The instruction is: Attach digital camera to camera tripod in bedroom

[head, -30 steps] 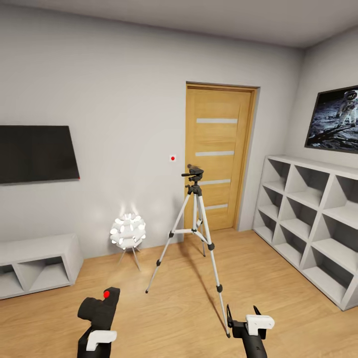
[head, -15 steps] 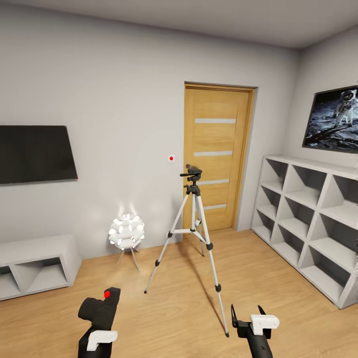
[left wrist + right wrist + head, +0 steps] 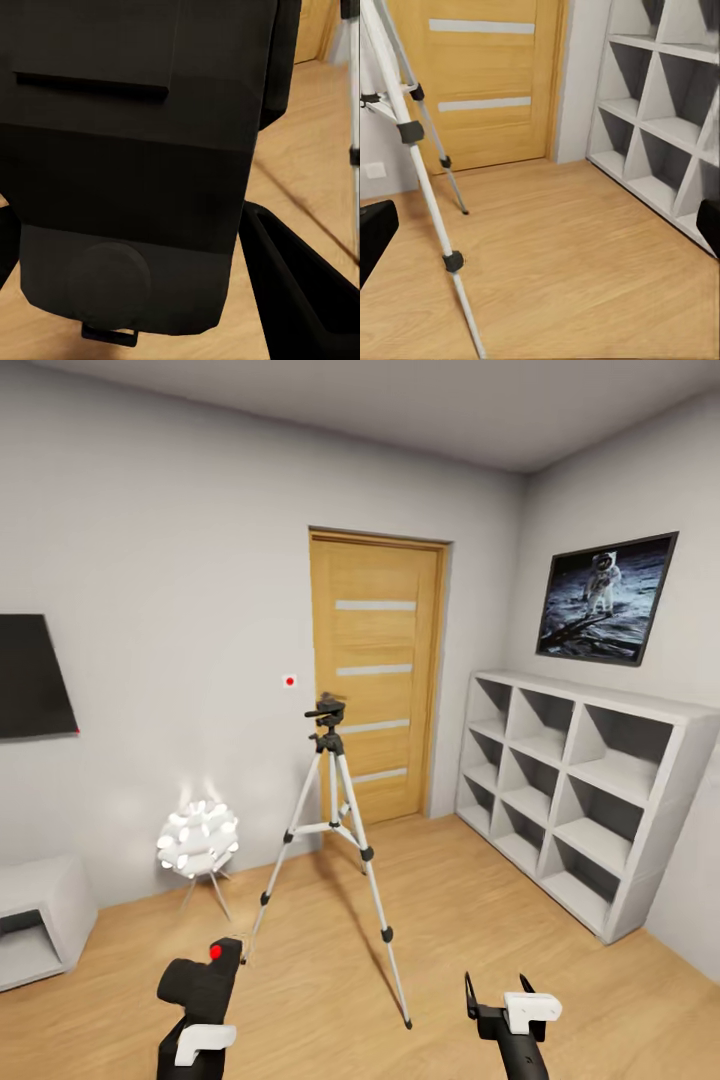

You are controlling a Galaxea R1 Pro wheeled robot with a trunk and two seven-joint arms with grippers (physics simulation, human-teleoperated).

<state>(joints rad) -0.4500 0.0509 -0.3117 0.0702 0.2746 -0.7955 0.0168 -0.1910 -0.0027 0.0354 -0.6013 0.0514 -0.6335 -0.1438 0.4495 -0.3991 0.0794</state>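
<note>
The camera tripod (image 3: 331, 815) stands on the wood floor in front of the door, its black pan head (image 3: 326, 712) bare on top. One silver leg (image 3: 414, 142) passes close by in the right wrist view. The digital camera (image 3: 205, 982), black with a red button, is held low at the left by my left gripper (image 3: 200, 1028), which is shut on it. Its dark body (image 3: 127, 165) looms large in the left wrist view, with one finger (image 3: 300, 285) beside it. My right gripper (image 3: 494, 994) stands open and holds nothing, short of the tripod's near foot.
Behind the tripod is a wooden door (image 3: 378, 660). White cubby shelves (image 3: 585, 795) line the right wall under a moon picture (image 3: 605, 598). A white spiky floor lamp (image 3: 198, 840), a wall screen (image 3: 30, 675) and a low white cabinet (image 3: 40, 915) stand at the left.
The whole picture has shifted left, so the head view has turned right. Both grippers keep their places in the picture, the left still shut on the camera.
</note>
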